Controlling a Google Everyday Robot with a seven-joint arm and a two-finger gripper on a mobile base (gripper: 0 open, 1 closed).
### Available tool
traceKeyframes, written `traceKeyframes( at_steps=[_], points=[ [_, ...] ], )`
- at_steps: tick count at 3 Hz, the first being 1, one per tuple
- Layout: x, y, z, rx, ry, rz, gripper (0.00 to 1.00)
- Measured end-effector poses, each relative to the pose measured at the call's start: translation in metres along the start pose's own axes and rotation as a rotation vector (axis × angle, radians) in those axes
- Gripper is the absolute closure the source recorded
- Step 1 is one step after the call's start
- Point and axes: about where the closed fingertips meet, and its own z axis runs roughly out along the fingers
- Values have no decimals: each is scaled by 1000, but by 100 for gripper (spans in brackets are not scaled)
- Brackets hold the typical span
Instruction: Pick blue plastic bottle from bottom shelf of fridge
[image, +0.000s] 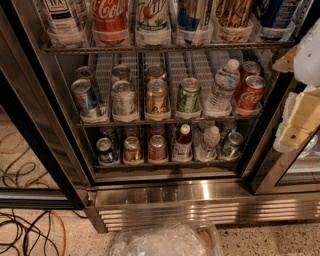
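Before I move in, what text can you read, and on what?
"Coca-Cola": on the red bottle, top of the view, and on the red can, right of the middle shelf.
All other labels, the blue plastic bottle's included: too blurred to read.
The hand, at the right edge of the view, shows no text.

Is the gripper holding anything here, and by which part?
Nothing. The gripper is at the right edge, clear of the blue plastic bottle on the bottom shelf.

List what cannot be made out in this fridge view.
Camera view:
Small dark plastic bottle with white cap on the grey wire bottom shelf: label too dim to read.
Rear cans: hidden by the front cans.
Pale gripper, far right beside the steel fridge: cut off by the right edge.
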Motion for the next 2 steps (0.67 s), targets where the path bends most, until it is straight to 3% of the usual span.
traceKeyframes(
  at_steps=[1, 2],
  points=[
    [0, 0, 0, 0, 0, 0, 0],
    [-6, -4, 5, 11, -59, 43, 0]
  ],
)
